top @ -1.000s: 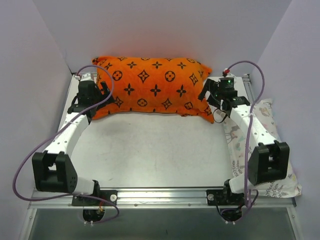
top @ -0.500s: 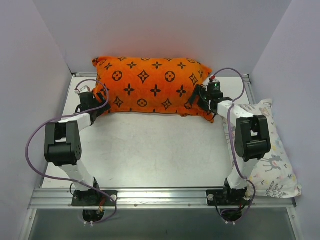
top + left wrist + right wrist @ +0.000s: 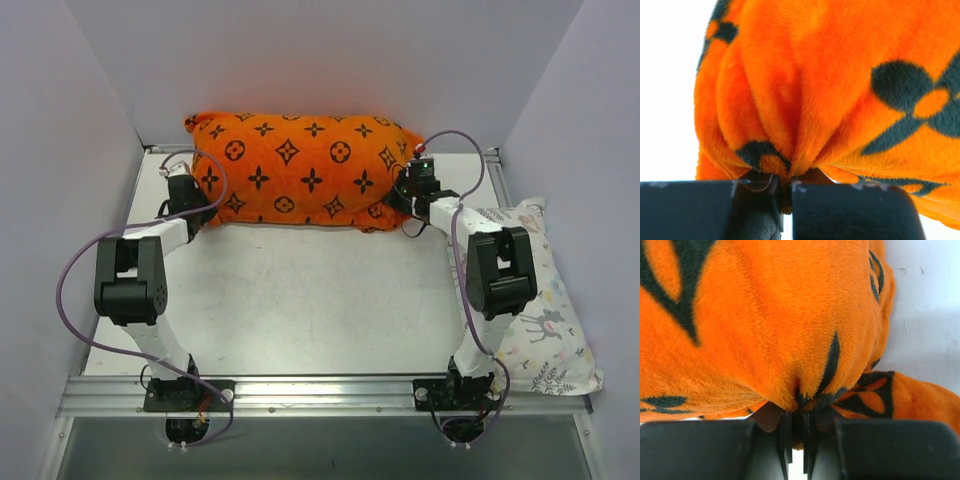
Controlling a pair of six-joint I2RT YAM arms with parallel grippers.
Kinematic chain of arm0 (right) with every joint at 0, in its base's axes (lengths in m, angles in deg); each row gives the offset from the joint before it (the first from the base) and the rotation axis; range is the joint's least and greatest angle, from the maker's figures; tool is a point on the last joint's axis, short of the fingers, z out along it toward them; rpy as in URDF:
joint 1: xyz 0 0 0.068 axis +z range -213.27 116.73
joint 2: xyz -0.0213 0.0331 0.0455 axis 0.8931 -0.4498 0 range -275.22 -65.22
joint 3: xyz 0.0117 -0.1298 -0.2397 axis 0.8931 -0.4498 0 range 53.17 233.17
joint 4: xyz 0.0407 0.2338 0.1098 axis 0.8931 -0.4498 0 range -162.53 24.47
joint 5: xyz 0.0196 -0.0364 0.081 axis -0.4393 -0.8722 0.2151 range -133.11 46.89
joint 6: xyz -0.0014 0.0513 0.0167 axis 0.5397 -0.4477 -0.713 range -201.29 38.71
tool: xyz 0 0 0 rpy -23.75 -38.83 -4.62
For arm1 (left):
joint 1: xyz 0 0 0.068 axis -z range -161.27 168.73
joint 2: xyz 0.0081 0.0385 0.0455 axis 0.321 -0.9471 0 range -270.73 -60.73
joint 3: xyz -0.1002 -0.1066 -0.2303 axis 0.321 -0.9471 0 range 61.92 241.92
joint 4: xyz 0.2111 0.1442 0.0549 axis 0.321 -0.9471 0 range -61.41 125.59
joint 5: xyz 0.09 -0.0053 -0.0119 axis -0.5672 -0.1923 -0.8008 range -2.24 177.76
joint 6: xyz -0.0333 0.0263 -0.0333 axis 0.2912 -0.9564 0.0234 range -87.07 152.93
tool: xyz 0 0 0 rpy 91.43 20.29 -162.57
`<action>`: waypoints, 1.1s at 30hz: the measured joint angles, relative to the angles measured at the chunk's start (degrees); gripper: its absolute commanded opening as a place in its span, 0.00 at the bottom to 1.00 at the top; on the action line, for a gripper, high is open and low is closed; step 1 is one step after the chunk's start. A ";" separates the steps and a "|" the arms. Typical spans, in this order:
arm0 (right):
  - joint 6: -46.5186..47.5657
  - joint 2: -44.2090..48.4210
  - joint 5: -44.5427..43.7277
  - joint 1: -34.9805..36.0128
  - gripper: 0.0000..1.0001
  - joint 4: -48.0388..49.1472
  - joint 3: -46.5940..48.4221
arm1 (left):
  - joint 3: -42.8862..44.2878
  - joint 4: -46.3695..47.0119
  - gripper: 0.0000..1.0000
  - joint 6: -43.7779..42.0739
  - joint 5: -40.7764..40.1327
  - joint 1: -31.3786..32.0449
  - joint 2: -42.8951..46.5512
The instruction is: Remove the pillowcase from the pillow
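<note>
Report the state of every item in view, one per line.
pillowcase: on the pillow, pinched at both ends.
pillow: fully covered, hidden inside.
left gripper: shut on a pillowcase fold.
right gripper: shut on a pillowcase fold.
floral pillow: lying flat on the right, ungripped.

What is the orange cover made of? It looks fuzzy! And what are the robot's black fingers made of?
The pillowcase looks like soft plush or fleece fabric. Up close you can see short fuzzy fibres, and it bunches into folds where it is pinched. The fingers pinching it look like hard, matte black plastic, flat with scuffed pale edges, though they could be coated metal.
</note>
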State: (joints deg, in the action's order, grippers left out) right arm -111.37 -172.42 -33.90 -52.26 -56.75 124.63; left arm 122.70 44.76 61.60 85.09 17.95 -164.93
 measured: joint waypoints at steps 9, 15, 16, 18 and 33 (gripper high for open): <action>0.37 7.80 -6.01 3.43 0.00 -9.31 1.05 | -0.15 -14.27 0.00 1.18 -11.96 6.49 17.53; 2.21 27.34 -7.65 9.68 0.00 -21.29 1.01 | 1.14 -30.60 0.00 0.52 -18.45 11.26 43.60; 2.54 31.12 -7.72 11.19 0.00 -23.45 1.11 | 2.71 -34.05 0.00 0.15 -19.41 11.45 47.25; 2.78 38.03 -6.99 13.79 0.00 -28.39 2.27 | 7.76 -39.26 0.00 -0.85 -21.09 11.56 51.67; 0.96 4.28 -2.29 4.98 0.58 -28.76 15.17 | 21.22 -34.56 0.00 -0.07 -15.58 9.27 4.70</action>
State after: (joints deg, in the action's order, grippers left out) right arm -110.41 -168.13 -36.19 -47.28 -85.52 139.80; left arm 143.92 10.21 61.53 69.50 27.22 -160.23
